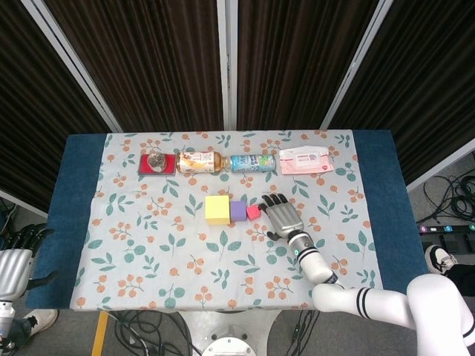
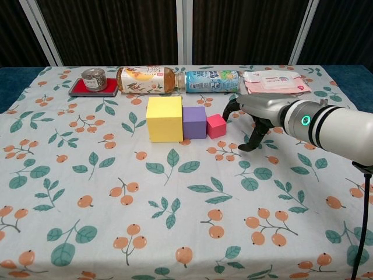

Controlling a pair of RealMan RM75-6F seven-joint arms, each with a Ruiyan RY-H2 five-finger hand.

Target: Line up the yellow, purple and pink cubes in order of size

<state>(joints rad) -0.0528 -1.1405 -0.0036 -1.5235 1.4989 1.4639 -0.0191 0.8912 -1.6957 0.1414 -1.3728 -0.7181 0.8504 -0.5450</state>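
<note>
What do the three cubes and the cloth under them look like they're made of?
The yellow cube, purple cube and pink cube look like matte foam or painted wood: flat even colour, no shine, crisp edges. The frames can't settle which. The tablecloth looks like printed woven fabric, matte, with a leaf and orange-fruit pattern and no glare.

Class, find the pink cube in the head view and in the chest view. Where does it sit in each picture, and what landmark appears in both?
Head view: pink cube lies just right of centre, at the right end of the cube row.
Chest view: pink cube lies above centre, slightly right, beside the purple cube.
Shared landmark: the right hand is just to its right.
</note>
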